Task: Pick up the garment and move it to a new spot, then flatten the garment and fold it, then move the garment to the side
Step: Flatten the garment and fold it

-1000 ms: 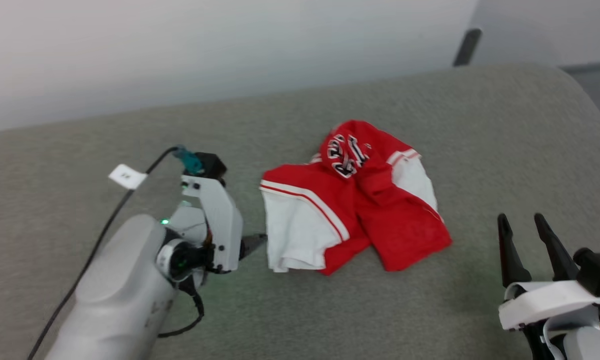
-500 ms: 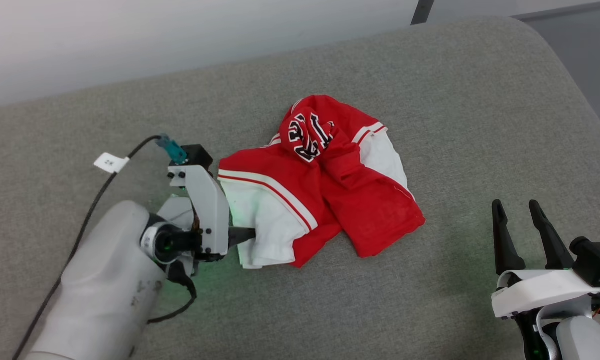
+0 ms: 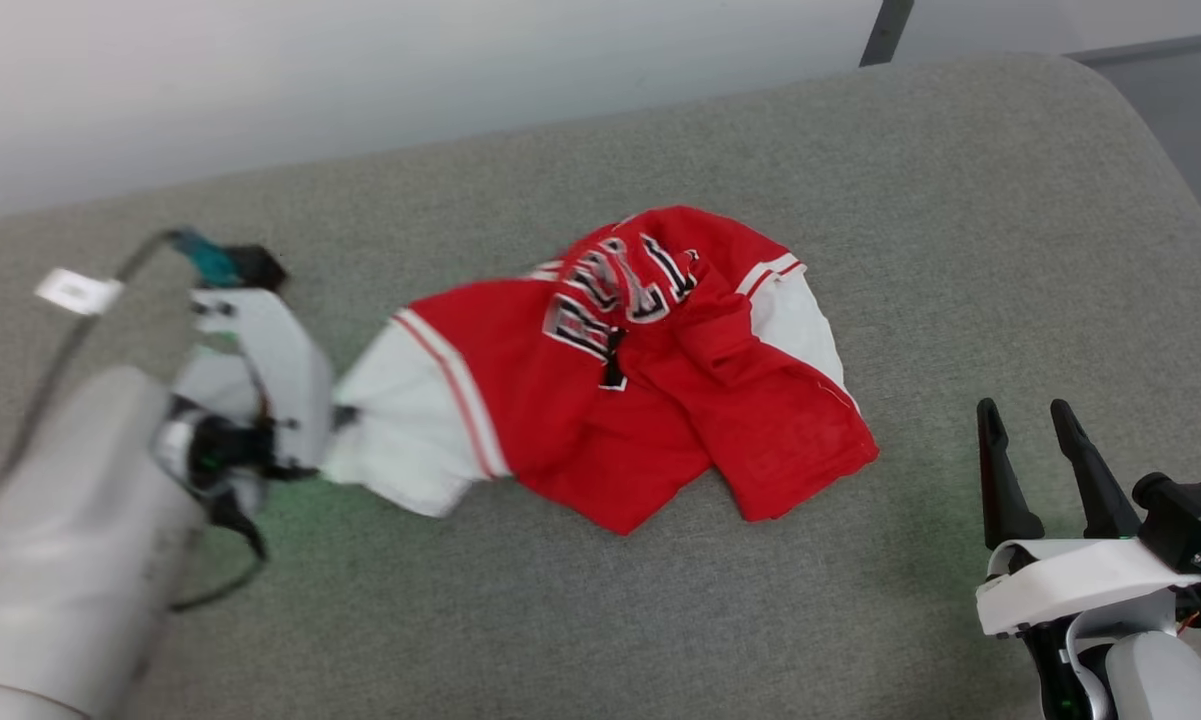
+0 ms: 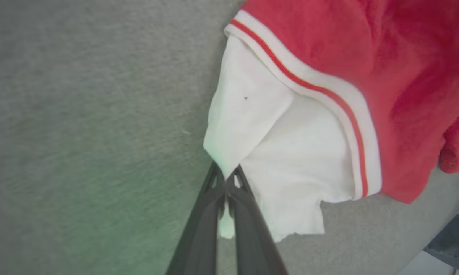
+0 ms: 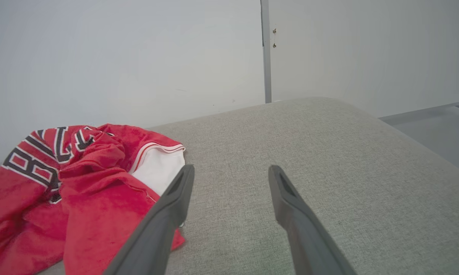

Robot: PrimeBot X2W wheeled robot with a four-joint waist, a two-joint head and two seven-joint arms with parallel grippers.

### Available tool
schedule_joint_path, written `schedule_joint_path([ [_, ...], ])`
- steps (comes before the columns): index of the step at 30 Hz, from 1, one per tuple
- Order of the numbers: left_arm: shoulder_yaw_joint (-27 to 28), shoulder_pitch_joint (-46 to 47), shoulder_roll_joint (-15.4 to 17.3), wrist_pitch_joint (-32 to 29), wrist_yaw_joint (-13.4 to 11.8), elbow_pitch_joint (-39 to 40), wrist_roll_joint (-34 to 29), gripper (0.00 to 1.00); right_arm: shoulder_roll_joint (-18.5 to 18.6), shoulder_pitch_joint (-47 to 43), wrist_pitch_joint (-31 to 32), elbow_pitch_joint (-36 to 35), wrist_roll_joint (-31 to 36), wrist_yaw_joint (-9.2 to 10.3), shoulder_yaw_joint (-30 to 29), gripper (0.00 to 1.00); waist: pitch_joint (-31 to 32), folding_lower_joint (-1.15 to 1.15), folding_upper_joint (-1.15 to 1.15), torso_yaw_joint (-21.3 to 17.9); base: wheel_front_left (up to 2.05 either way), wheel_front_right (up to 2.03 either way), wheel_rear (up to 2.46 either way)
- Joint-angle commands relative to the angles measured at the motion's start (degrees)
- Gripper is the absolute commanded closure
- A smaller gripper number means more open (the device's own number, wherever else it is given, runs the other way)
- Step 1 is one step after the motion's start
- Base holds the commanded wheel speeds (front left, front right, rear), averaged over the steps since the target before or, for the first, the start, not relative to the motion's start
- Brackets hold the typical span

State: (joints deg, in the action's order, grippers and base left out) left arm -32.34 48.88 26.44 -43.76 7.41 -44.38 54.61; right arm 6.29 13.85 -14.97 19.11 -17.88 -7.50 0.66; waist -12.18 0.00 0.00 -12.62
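Evidently at the pick-up step, the left gripper (image 4: 226, 176) was clamped on the white sleeve (image 4: 275, 152) of the crumpled red jersey garment (image 3: 600, 420) lying on the grey fabric cushion (image 3: 960, 200), the right gripper (image 3: 1022, 408) splayed idle nearby; a pull to the left, spreading the jersey along the cushion, seemed due next.

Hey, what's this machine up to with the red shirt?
A two-armed robot is working on a crumpled red jersey lying on a grey cushion. Its left gripper is shut on the edge of the white sleeve. The right gripper hangs open beside the jersey, touching nothing. Nothing is flattened or folded yet.
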Motion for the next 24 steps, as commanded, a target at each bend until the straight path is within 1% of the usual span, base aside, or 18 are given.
schedule_joint_path([
  [1, 0.1, 1.1, 0.5, 0.0, -0.3, -0.1, -0.6, 1.00, -0.2, 0.0, -0.3, 0.1, 0.0, 0.02, 0.1, 0.00, 0.2, 0.00, 0.00, 0.2, 0.00, 0.00, 0.00],
  [7, -0.2, 4.2, 6.0, -0.4, -2.1, -0.8, -3.7, 1.00, -0.5, -0.3, -0.3, 0.1, -0.6, 0.02, 0.5, 0.00, -0.3, 0.00, 0.00, -0.2, 0.00, 0.00, 0.00],
  [11, -0.7, 5.1, 8.4, 1.5, -4.4, -1.8, -6.3, 1.00, -0.4, 0.1, -0.3, 0.0, -0.8, 0.02, 0.4, 0.00, -1.0, 0.00, 0.00, -1.1, 0.00, 0.00, 0.00],
  [14, -0.7, 4.4, 9.2, 3.6, -5.9, -2.9, -7.4, 1.00, -0.2, 0.3, -0.3, 0.0, -0.8, 0.02, 0.1, 0.00, -1.4, 0.00, 0.00, -1.7, 0.00, 0.00, 0.00],
  [16, -0.8, 3.4, 9.0, 4.6, -6.1, -3.8, -7.3, 1.00, -0.1, 0.2, -0.3, 0.0, -0.8, 0.02, 0.0, 0.00, -1.6, 0.00, 0.00, -1.9, 0.00, 0.00, 0.00],
  [18, -0.6, 2.9, 8.8, 6.0, -5.8, -4.8, -7.1, 1.00, 0.3, 0.3, -0.3, 0.2, -0.7, 0.02, 0.1, 0.00, -1.7, 0.00, 0.00, -1.8, 0.00, 0.00, 0.00],
  [19, -0.3, 2.6, 8.3, 6.8, -5.4, -5.2, -6.7, 0.82, 0.6, 0.5, -0.3, 0.3, -0.6, 0.02, 0.3, 0.00, -1.6, 0.00, 0.00, -1.6, 0.00, 0.00, 0.00],
  [20, 0.1, 2.4, 7.8, 8.0, -5.2, -5.4, -6.3, 0.35, 1.0, 0.7, -0.3, 0.4, -0.6, 0.02, 0.7, 0.00, -1.5, 0.00, 0.00, -1.4, 0.00, 0.00, 0.00],
  [21, 0.6, 2.2, 7.4, 9.4, -4.9, -5.4, -5.8, 0.00, 1.5, 1.0, -0.3, 0.6, -0.5, 0.02, 1.2, 0.00, -1.3, 0.00, 0.00, -1.1, 0.00, 0.00, 0.00],
  [24, 1.0, 0.7, 6.2, 14.1, -4.1, -4.3, -5.7, 0.00, 3.7, 2.1, -0.3, 1.6, -1.0, 0.02, 4.0, 0.00, -0.8, 0.00, 0.00, 0.2, 0.00, 0.00, 0.00],
])
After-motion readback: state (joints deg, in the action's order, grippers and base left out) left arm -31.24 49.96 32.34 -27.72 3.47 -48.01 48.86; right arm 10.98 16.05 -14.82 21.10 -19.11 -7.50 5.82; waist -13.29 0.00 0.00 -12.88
